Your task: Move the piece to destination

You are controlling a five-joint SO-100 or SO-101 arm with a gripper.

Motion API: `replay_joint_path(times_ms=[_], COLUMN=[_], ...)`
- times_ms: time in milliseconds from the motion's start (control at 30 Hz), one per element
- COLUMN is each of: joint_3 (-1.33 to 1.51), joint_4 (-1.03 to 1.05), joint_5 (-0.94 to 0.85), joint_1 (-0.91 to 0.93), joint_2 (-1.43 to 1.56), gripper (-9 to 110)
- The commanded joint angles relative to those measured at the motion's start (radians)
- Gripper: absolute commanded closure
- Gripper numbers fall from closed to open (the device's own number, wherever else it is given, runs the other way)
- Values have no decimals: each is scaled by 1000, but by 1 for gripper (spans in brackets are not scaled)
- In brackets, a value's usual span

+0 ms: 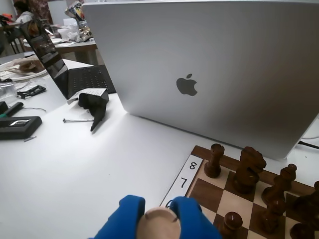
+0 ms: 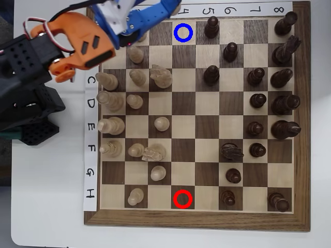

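My gripper [image 1: 159, 210] has blue fingers [image 1: 130, 211] and is shut on the piece [image 1: 159, 225], a pale tan rook whose flat, notched top shows between them at the bottom of the wrist view. In the overhead view the gripper [image 2: 168, 9] hangs over the board's top edge, just up and left of the destination [image 2: 183, 32], a light square marked with a blue ring in row A. There most of the piece is out of view. The ringed square has nothing on it. A red ring [image 2: 182, 199] marks a square in row H.
Pale pieces [image 2: 137, 77] stand on the board's left columns and dark pieces [image 2: 282, 77] on its right in the overhead view. A dark pawn [image 2: 211, 27] stands right of the blue ring. In the wrist view, a silver laptop [image 1: 209, 74] rises behind the board's far edge, near dark pieces [image 1: 248, 169].
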Motion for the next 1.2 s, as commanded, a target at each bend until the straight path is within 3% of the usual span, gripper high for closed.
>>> replay_joint_path(times_ms=[0, 1167], joint_3=[-6, 84], joint_4=[-133, -380], joint_5=[40, 107], joint_1=[49, 49], joint_2=[-67, -357], gripper=[100, 98])
